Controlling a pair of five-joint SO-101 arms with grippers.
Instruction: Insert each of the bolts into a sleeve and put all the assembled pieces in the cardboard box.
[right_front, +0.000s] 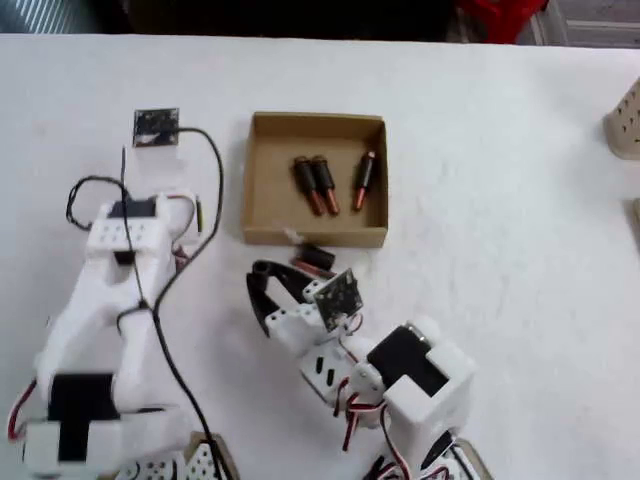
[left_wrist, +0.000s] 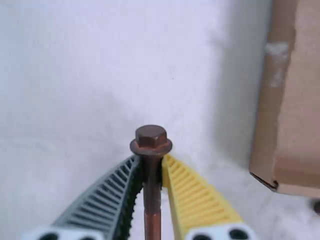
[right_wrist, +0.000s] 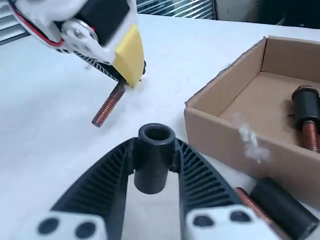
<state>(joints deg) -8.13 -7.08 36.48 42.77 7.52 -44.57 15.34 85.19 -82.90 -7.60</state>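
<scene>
- The left tool (left_wrist: 150, 162) is closed narrow on a copper bolt (left_wrist: 151, 140). A grey finger and a yellow one grip the shank just under the hex head, and the threaded end juts free on the other side, above the desk (right_front: 500, 150).
- That tool hangs just beside the left wall of the box (right_front: 316, 237), which sits mid-desk with its open side up.
- The right tool (right_wrist: 154, 149) holds a black sleeve (right_wrist: 152, 172) between its two black fingers, with the open bore facing out past the fingertips.
- The right tool sits toward the near edge of the desk, off the box's near-left corner and apart from the left tool. The bolt and the sleeve do not touch.
- Three assembled pieces (right_front: 324, 186) lie in the box, two side by side and one apart, nearer the right wall.
- A loose sleeve and a loose bolt lie side by side on the desk just outside the box's near wall, beside the right tool.
</scene>
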